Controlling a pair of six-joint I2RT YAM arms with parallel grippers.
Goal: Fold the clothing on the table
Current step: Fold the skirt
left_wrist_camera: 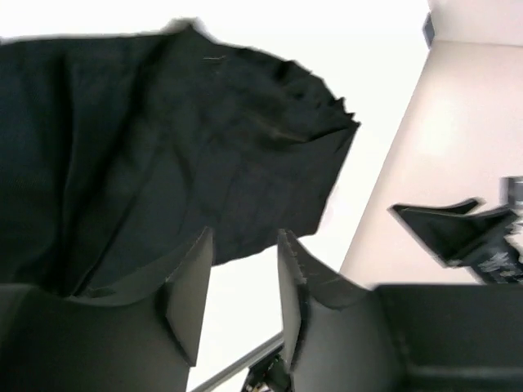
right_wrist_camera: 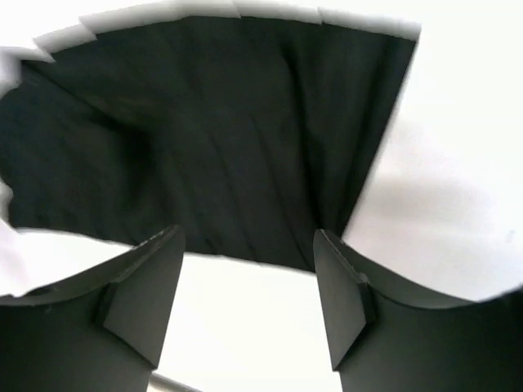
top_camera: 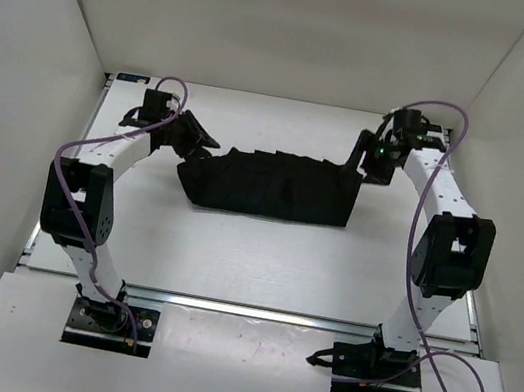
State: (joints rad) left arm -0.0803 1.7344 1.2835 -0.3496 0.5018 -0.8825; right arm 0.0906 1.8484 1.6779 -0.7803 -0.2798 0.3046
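- A lab robot test booth: plain white panel walls enclose the flat white rectangular tabletop left, right and far.
- Along its near edge: thin metal rails and bolted black base plates.

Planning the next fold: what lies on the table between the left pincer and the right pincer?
The clothing, lying on the table, fills the stretch from the left pincer to the right pincer. The top external view shows it.

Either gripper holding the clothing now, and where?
Nothing is held: left gripper and right gripper are both open, fingers empty, at opposite ends of the clothing.
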